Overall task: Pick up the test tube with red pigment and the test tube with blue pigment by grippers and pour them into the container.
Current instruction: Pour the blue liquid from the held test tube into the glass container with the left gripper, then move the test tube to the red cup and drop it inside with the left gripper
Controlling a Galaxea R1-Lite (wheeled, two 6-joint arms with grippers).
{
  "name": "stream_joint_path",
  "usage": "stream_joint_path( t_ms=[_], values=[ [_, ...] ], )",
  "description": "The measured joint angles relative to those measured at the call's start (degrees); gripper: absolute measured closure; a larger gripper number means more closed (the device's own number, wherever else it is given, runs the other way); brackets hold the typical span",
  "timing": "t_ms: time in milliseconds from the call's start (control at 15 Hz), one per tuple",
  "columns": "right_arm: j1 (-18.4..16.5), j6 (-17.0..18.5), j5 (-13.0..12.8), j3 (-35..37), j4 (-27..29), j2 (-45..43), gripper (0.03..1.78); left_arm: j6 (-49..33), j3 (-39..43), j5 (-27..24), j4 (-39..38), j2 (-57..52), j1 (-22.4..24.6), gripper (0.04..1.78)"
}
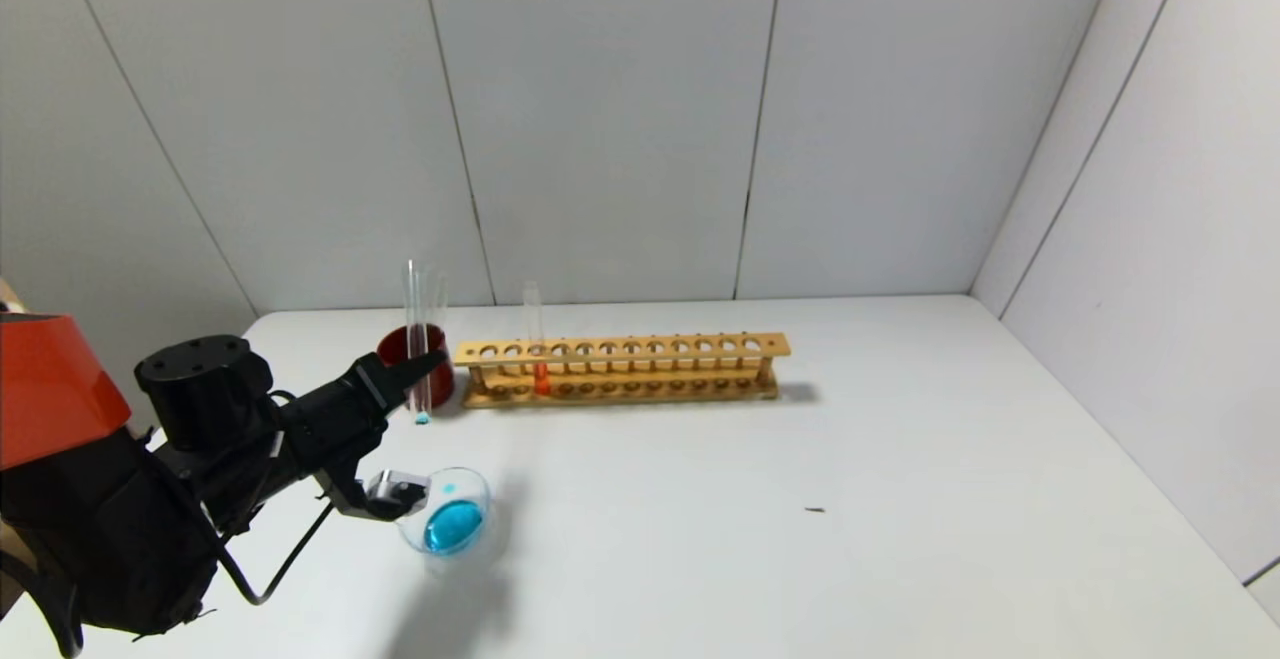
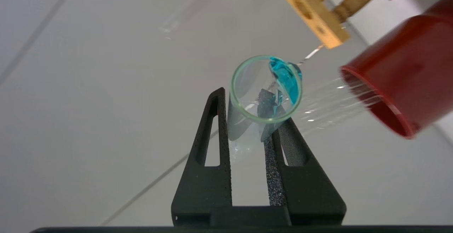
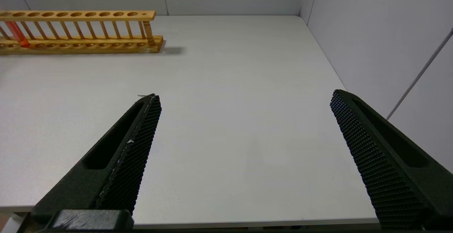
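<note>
My left gripper [image 1: 428, 365] is shut on the test tube with blue pigment [image 1: 412, 289] and holds it upright above the table, just in front of the dark red cup. Only a small teal remnant shows at its lower end. In the left wrist view the tube [image 2: 283, 81] sits between the fingers of the left gripper [image 2: 253, 109]. The container [image 1: 478, 499] stands near the gripper body and holds blue liquid. The test tube with red pigment [image 1: 534, 324] stands in the wooden rack; it also shows in the right wrist view [image 3: 16, 33]. My right gripper [image 3: 246, 97] is open and empty.
The dark red cup [image 1: 398, 347] stands at the rack's left end, with faint clear tubes in it; it also shows in the left wrist view [image 2: 400, 74]. The long wooden rack [image 1: 640, 349] lies across the back of the white table. White walls enclose the back and right.
</note>
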Motion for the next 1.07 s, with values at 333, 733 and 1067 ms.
stream_joint_path(
  t_ms=[333, 733, 1067],
  values=[
    [0.00, 0.00, 0.00, 0.00, 0.00, 0.00, 0.06, 3.39, 0.88, 0.94, 0.02, -2.12, -1.93, 1.50],
    [0.02, -0.02, 0.00, 0.00, 0.00, 0.00, 0.06, -15.82, -1.10, 17.43, 0.02, -7.06, -2.30, 1.50],
    [0.00, 0.00, -0.02, 0.00, 0.00, 0.00, 0.06, -44.03, -3.84, 48.40, 0.02, -11.48, -5.60, 1.50]
  ],
)
